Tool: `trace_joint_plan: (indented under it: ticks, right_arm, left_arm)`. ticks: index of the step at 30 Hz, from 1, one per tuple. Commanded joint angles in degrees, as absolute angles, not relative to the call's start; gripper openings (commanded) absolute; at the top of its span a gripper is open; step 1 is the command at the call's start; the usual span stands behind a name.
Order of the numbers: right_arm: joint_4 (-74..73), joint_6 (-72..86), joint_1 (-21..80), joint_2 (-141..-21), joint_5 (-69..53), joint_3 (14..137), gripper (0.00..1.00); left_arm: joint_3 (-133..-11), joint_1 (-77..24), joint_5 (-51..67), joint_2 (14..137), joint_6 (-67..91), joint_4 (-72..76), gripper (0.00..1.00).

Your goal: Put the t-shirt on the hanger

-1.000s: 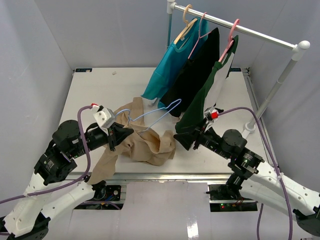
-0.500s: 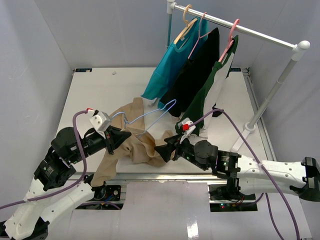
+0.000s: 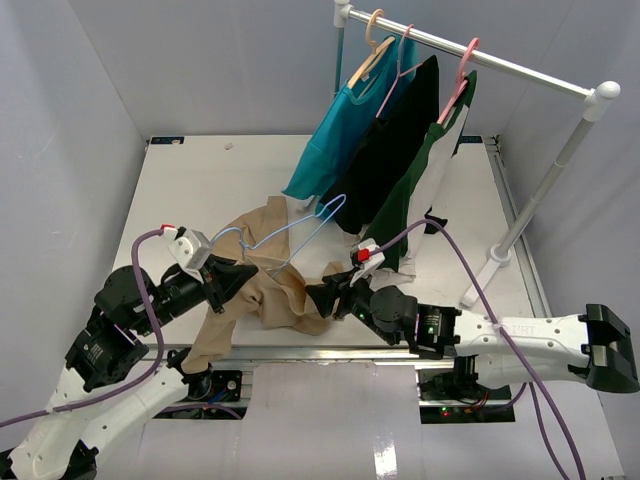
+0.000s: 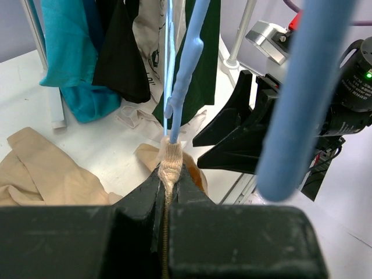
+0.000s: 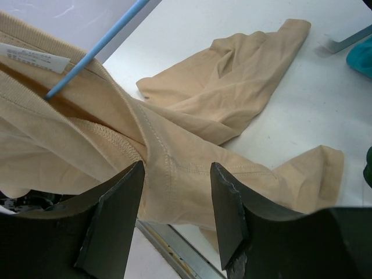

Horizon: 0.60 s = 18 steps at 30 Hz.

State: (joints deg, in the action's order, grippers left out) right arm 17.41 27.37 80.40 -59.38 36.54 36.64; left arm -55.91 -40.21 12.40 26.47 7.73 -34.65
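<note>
left tool (image 4: pixel 168 175) pinching t-shirt (image 4: pixel 46 174) collar at hanger (image 4: pixel 186 70) tip; right tool (image 5: pixel 177 170) spread, over t-shirt.

The t-shirt (image 3: pixel 288 295) is a plain tan with no print, set against a white worktop (image 3: pixel 220 180), and the thin hanger (image 4: pixel 303 87) is light blue. Along the white rail (image 3: pixel 500 62) are a teal shirt (image 3: pixel 335 130), a black garment (image 3: pixel 400 130) and a dark green shirt (image 3: pixel 405 215), with a pale wood-toned hanger (image 3: pixel 372 40) and a pink hanger (image 3: pixel 467 65).
</note>
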Motion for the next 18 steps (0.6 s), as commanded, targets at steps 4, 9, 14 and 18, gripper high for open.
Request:
trace_joint_plan:
  ticks: [4,9,14,18]
  right_arm:
    - [20.2,31.5,82.3,-61.9,43.6,37.8,0.59]
    - [15.4,34.6,82.8,-65.3,46.5,40.1,0.6]
    - [18.0,33.9,84.0,-67.3,45.9,38.9,0.56]
    - [18.7,34.0,84.3,-69.9,45.6,39.3,0.52]
  left_arm:
    - [-55.5,-40.2,11.2,27.4,8.8,-31.6,0.0]
    - [-55.5,-40.2,10.8,27.0,9.2,-31.0,0.0]
    - [-55.7,-40.1,10.1,26.8,9.2,-30.8,0.0]
    - [-55.2,-40.2,10.1,25.8,9.0,-30.8,0.0]
